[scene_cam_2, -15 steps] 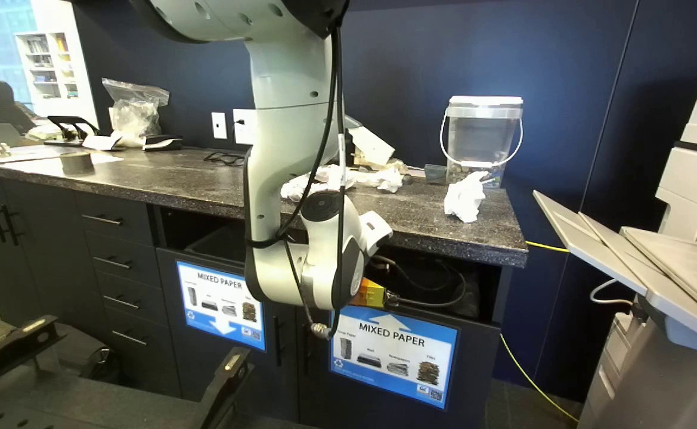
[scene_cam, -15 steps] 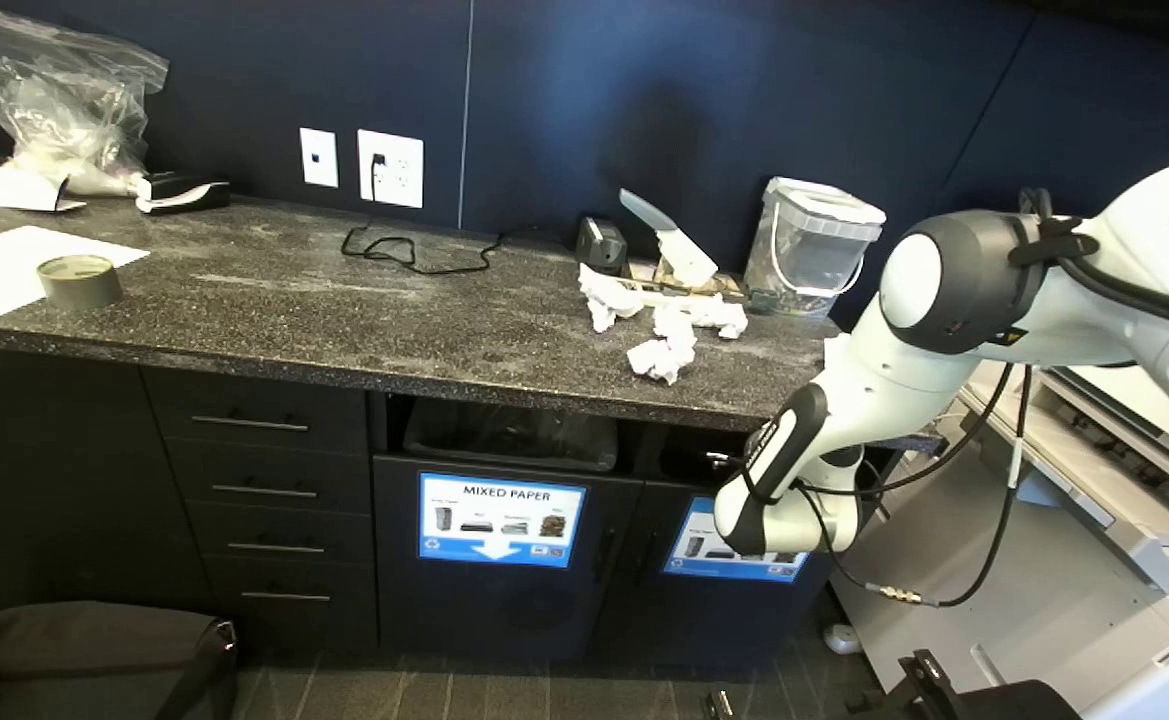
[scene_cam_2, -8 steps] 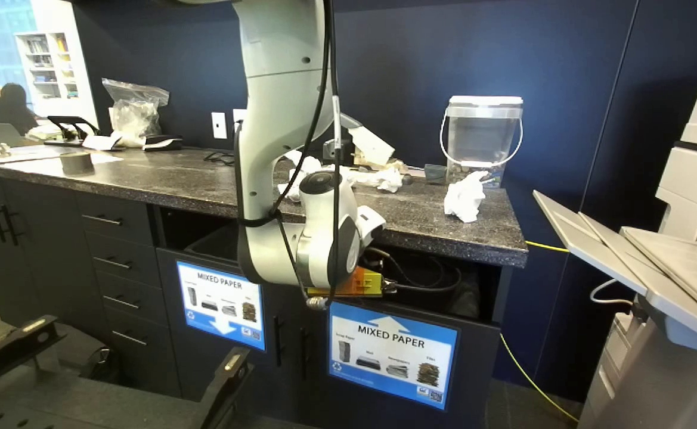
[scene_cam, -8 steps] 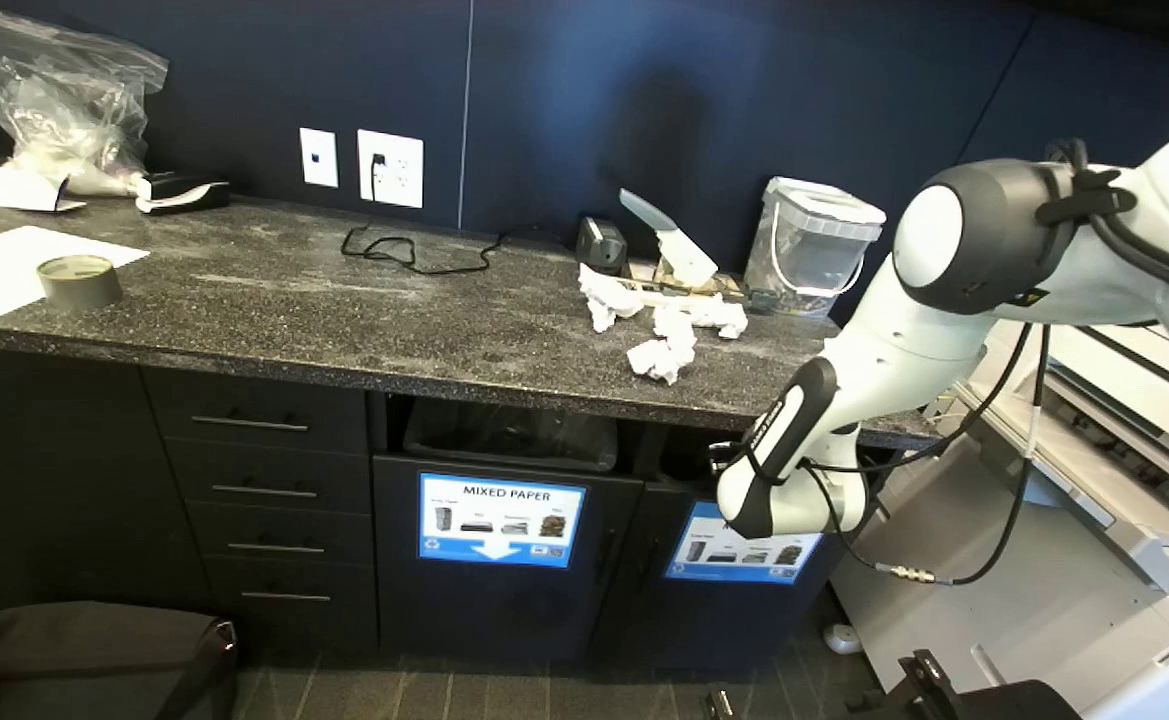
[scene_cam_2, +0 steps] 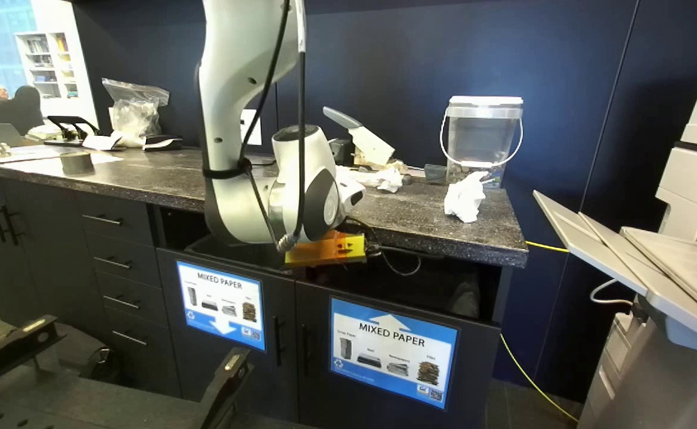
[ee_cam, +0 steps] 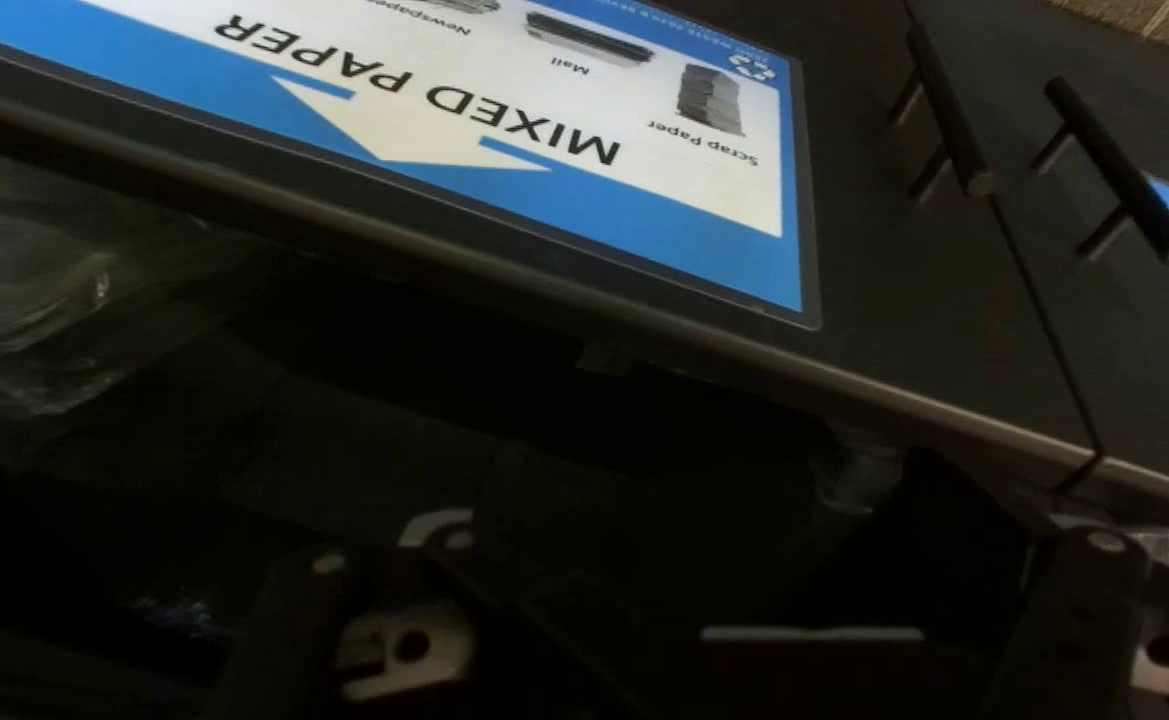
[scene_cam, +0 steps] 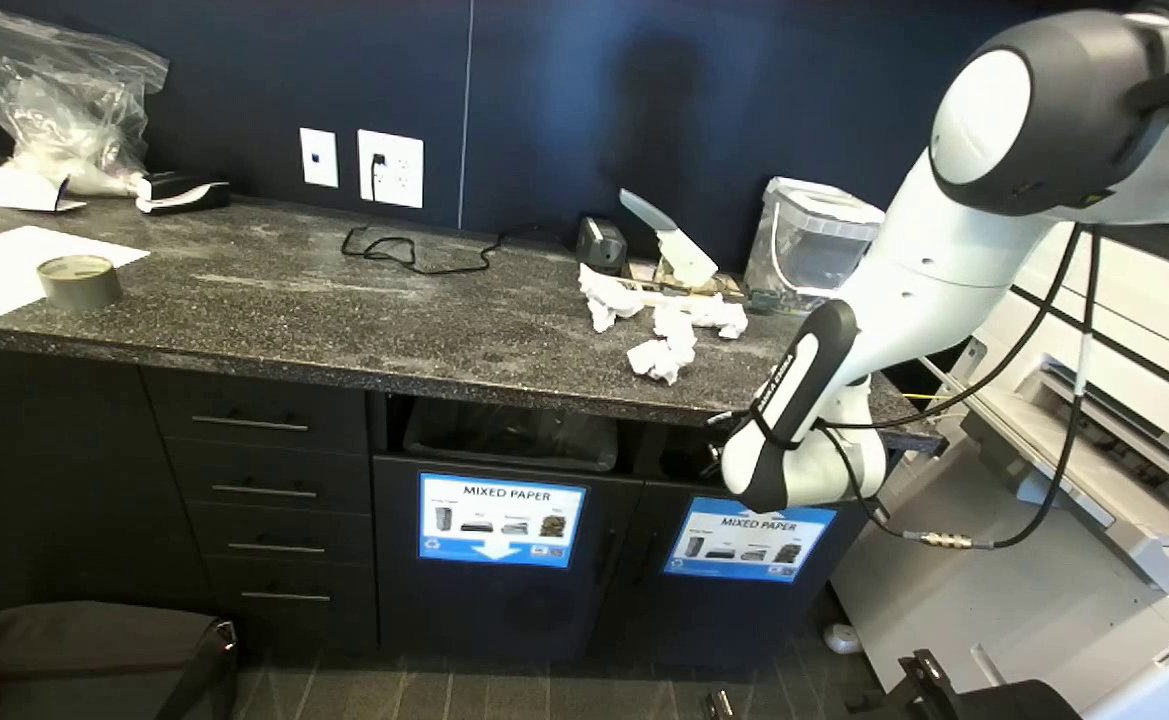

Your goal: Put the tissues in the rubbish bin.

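Several crumpled white tissues lie on the counter: a wad near the front edge [scene_cam: 664,355], another behind it [scene_cam: 609,298], and one at the counter's end [scene_cam_2: 465,198] by the bucket. The rubbish bin is a dark cabinet with a rectangular slot above a blue-and-white label [scene_cam_2: 393,351]. Seen from the wrist, its label [ee_cam: 504,150] appears upside down above the dark slot. My gripper [ee_cam: 734,570] is at that slot, jaws wide apart, and I make out no tissue between them. The arm hides its fingers in both exterior views; the slot's inside is too dark to read.
A translucent bucket [scene_cam_2: 484,131] stands at the back of the counter [scene_cam: 374,330], whose front edge overhangs the slot. Beside the tissues is a cutter-like tool [scene_cam: 679,250]. A similar labelled cabinet [scene_cam: 501,520] adjoins. A grey printer [scene_cam: 1044,560] stands at the end.
The arm has risen, and the wrist with the gripper has shifted up beside the slot, uncovering more of the bin's label. The tissues on the counter have stayed where they were.
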Available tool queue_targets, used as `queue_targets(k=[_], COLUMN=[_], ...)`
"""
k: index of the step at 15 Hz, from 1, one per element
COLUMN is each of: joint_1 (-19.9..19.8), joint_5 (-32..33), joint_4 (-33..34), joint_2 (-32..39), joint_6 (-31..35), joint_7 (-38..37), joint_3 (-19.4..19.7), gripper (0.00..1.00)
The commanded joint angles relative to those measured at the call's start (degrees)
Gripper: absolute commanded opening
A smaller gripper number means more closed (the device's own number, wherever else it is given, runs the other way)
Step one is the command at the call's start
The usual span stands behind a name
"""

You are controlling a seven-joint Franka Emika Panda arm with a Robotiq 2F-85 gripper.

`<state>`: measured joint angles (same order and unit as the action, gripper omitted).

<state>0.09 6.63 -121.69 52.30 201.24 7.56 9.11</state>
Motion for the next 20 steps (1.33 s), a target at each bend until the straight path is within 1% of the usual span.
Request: queue_targets(k=[1,2,3,4,8,10,12,14,15,17,20], joint_1=[4.53,3.77,4.37,3.78,2.97,1.64,0.36,-0.10,-0.03,0.29,1.58], joint_5=[0.11,1.68,2.65,4.22,7.53,6.63,3.36,0.06,-1.14,-2.93,-2.09], joint_4=[-8.72,-9.77,-10.63,-11.26,-10.50,-8.82,-6.40,-4.04,-2.81,-0.29,2.94], joint_2=[-10.96,-13.44,-16.27,-18.93,-28.79,-32.41,-34.78,-36.01,-36.18,-35.52,-33.65], joint_6=[-8.72,-12.29,-17.24,-21.28,-37.79,-43.99,-49.40,-53.18,-54.81,-55.89,-57.02], joint_7=[3.12,3.92,4.86,5.86,7.13,7.67,7.44,5.53,4.06,0.20,-8.56], joint_3=[2.75,1.82,1.93,0.81,-1.90,-4.60,-7.35,-8.74,-8.87,-8.58,-7.22], gripper=[1.00,1.00,1.00,1.00,1.00,1.00,1.00,1.00,1.00,1.00,1.00])
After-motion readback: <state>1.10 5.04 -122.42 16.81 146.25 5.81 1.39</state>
